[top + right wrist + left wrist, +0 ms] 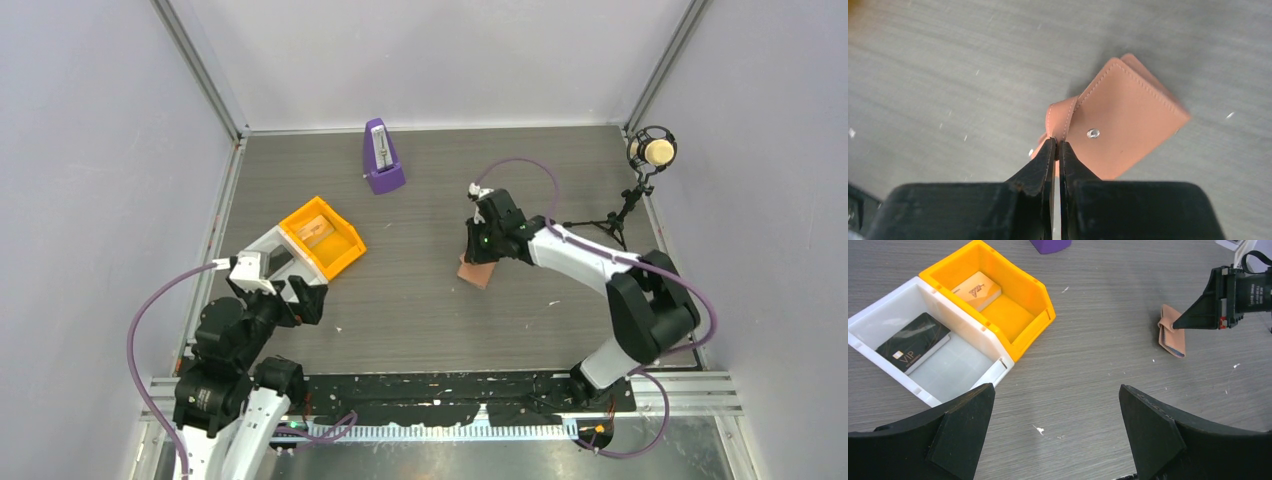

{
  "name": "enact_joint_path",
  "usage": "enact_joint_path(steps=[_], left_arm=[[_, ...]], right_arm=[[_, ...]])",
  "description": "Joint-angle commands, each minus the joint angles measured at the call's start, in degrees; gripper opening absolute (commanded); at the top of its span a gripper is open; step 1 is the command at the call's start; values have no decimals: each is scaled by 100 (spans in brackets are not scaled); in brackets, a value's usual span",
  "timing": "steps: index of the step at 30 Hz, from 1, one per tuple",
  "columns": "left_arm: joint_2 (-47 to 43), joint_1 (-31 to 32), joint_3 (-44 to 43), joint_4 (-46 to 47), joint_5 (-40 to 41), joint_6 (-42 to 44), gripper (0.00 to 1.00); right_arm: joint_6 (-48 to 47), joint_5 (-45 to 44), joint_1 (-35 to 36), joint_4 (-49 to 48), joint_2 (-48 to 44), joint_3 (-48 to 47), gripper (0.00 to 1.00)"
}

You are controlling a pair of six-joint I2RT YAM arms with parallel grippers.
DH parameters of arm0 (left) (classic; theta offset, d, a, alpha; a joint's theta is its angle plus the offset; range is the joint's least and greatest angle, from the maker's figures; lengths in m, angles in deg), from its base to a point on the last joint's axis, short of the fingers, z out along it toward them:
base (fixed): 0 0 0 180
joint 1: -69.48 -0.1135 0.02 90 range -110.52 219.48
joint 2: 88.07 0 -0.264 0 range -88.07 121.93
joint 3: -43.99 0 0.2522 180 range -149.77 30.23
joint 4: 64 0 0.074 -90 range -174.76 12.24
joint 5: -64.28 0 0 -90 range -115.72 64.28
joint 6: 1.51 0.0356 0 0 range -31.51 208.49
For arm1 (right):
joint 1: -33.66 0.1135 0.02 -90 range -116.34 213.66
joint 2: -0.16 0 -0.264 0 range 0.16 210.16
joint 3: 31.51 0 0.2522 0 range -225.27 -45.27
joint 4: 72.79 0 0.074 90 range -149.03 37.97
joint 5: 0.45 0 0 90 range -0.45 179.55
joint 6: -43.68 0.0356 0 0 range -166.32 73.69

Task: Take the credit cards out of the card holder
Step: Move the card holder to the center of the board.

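R gripper [1058, 145] pinched shut on side tab [1062, 114] of card holder [1128, 120]. Holder folded, held just above table [420, 300] mid-right, well apart from white bin [878, 320]. A stack of dark cards [913, 342] lies in that bin. L gripper [1057, 390] wide open, empty, near the bin. Cards inside holder: can't see any.

Risks:
- Grip is fingertips only, at tab edge, so a pull could slip off.
- Holder may swing or drop.
- If snap is closed (can't tell), pulling drags the whole holder w/o opening it.
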Motion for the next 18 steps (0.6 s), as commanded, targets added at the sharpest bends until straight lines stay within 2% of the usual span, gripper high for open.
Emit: enact_joint_path(steps=[1, 6, 12, 16, 18], left_arm=[[214, -35, -134, 115, -527, -16, 100], [820, -29, -511, -202, -1148, -288, 100], [1156, -35, -393, -21, -1409, -766, 98], [1207, -33, -253, 128, -1433, -968, 98], [1236, -31, -234, 182, -1477, -992, 97]], right_arm=[[399, 624, 277, -144, -721, 561, 5], [10, 769, 521, 261, -1244, 947, 5], [209, 371, 1373, 420, -1387, 996, 5], [395, 178, 1667, 371, -1520, 958, 17], [327, -102, 1680, 506, -1603, 886, 25]])
